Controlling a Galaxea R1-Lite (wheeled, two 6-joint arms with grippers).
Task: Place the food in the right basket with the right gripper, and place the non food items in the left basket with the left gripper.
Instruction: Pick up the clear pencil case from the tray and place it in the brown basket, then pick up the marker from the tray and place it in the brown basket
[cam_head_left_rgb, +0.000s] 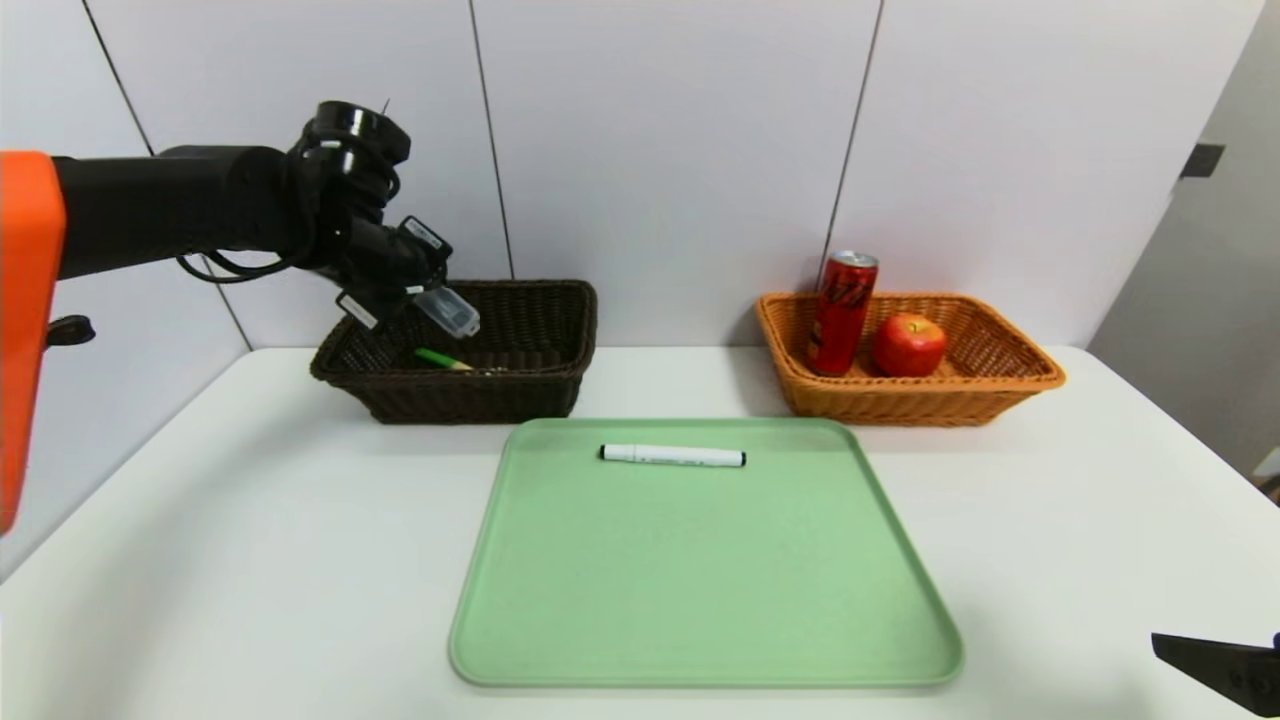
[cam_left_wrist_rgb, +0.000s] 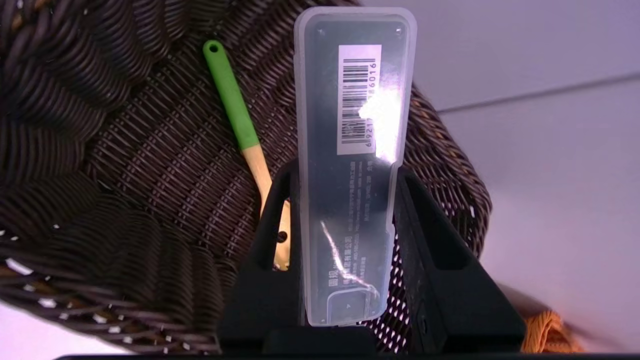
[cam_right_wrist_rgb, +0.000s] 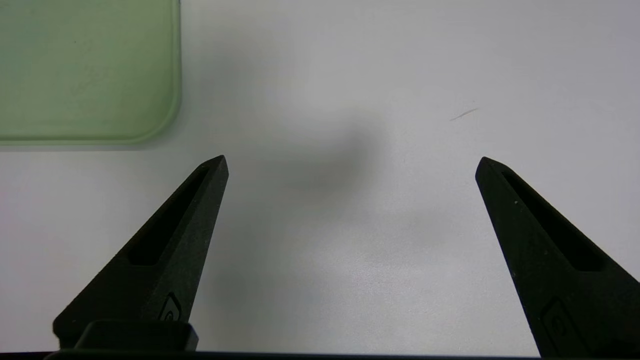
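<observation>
- Left gripper over the dark basket at 11 o'clock, jaws clamped on the clear plastic case.
- Green-handled utensil lies inside that basket.
- White marker on the green tray, toward the tray's 12 o'clock edge.
- Orange basket at 1 o'clock holds the red can, upright, and the apple just beside it.
- Right gripper parked over the white surface at 4 o'clock, jaws wide apart.
</observation>
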